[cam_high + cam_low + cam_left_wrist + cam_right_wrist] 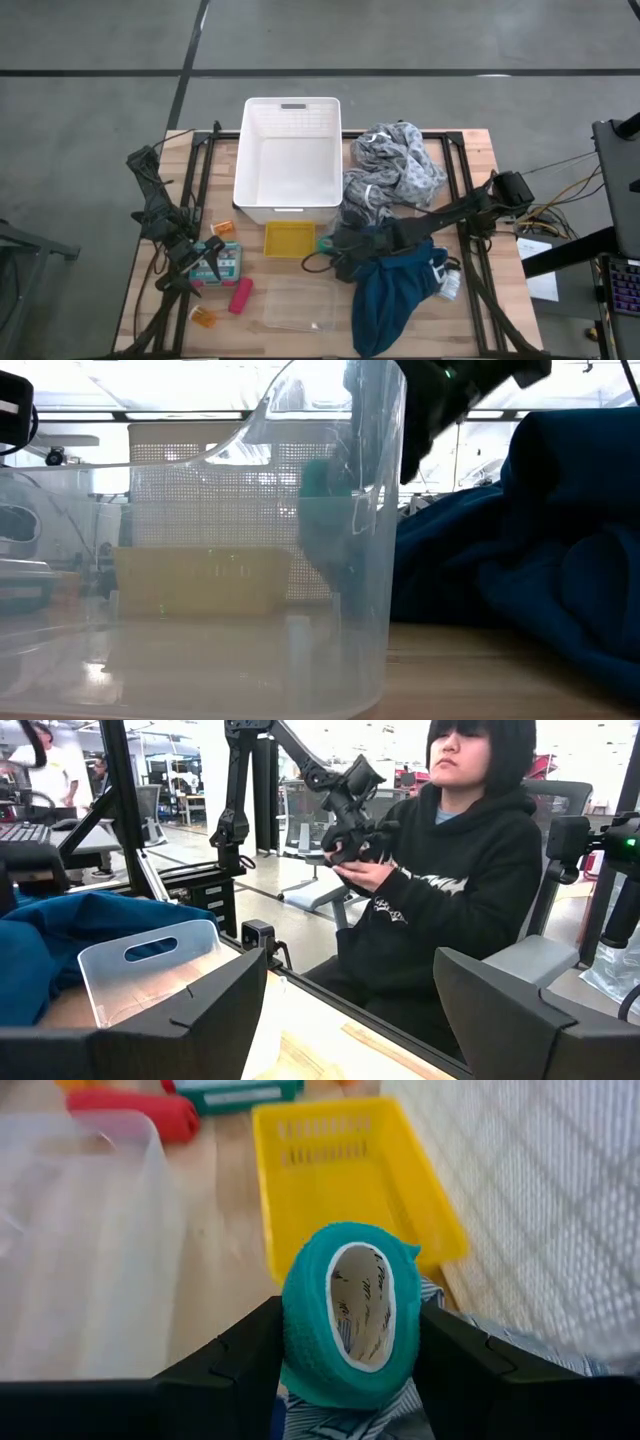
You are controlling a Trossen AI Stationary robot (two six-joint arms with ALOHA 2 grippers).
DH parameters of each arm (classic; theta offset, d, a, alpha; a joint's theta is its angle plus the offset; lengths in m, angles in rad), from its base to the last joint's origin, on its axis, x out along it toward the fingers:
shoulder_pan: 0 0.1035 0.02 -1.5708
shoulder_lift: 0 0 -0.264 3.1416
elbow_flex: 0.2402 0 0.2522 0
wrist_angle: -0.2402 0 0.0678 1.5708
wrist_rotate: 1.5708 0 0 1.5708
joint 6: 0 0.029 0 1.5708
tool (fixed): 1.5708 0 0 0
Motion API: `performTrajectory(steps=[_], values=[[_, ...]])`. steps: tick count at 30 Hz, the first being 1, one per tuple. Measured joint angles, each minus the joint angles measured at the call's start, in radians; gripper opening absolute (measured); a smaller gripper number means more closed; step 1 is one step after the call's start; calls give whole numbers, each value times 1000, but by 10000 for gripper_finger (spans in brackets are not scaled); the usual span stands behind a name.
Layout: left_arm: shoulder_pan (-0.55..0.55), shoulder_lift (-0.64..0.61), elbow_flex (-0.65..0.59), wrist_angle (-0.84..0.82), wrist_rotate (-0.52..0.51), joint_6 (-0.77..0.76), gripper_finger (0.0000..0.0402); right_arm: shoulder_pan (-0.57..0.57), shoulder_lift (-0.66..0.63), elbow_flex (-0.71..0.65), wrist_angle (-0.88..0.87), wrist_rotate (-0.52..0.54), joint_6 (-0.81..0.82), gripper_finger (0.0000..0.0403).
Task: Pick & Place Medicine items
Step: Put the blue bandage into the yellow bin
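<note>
The right gripper [350, 1342] had its fingers closed on the green roll [350, 1316], just beside the yellow basket [288, 239]. The roll looked soft, light and squashable, probably best pinched across its sides. The left gripper [205, 262] waited well apart from the basket, fingers spread.

right gripper [350, 1365] clamps teal roll [350, 1315] | yellow tray [350, 1180] beyond | red cylinder [130, 1110] far side
</note>
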Motion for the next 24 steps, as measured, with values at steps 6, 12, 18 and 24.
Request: performTrajectory(steps=[6, 12, 18, 24], values=[[0, 0, 0, 0, 0, 0, 292, 0, 0, -82, 70, 3, 1, 187], [0, 0, 0, 0, 0, 0, 292, -1, 0, -182, 241, 5, 1, 187], [0, 0, 0, 0, 0, 0, 292, -1, 17, -252, 339, 3, 0, 187], [0, 2, 0, 0, 0, 0, 292, -1, 106, -254, 385, 2, -4, 187]])
